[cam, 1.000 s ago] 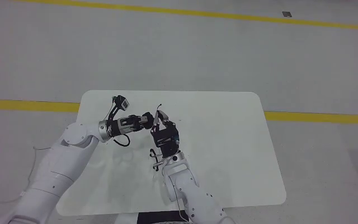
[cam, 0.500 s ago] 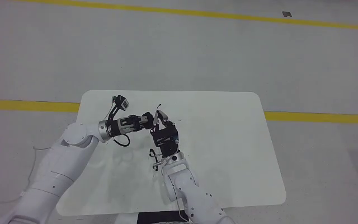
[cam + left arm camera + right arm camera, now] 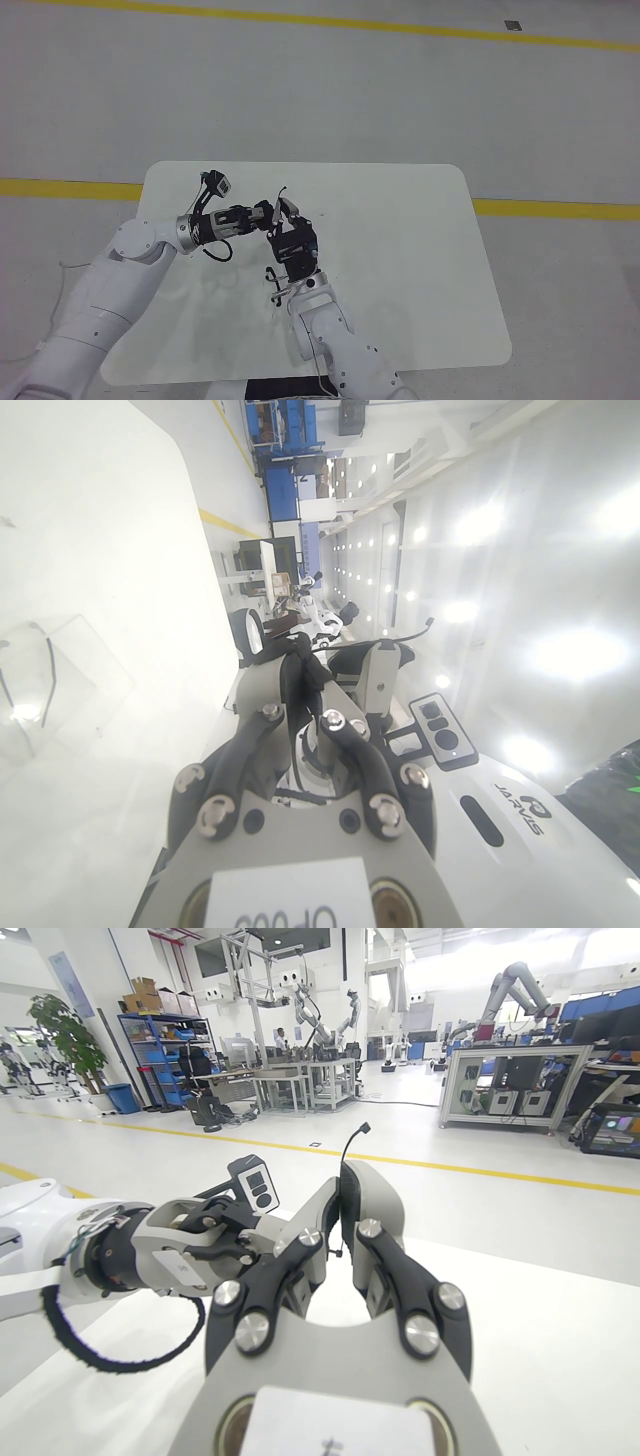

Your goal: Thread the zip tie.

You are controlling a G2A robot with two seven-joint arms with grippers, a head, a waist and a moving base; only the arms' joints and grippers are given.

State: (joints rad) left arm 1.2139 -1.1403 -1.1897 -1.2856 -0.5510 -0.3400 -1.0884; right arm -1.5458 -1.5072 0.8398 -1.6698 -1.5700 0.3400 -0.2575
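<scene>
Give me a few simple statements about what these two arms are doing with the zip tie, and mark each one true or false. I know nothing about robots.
1. The right gripper is shut on a thin black zip tie. True.
2. The zip tie lies flat on the table, untouched. False: it is held up off the table in the right gripper.
3. One end of the zip tie sticks out beyond the right gripper. True.
4. The two grippers are at opposite ends of the table. False: the left gripper is right beside the right one, over the table's left-middle part.
5. The table is dark wood. False: it is plain white.
</scene>
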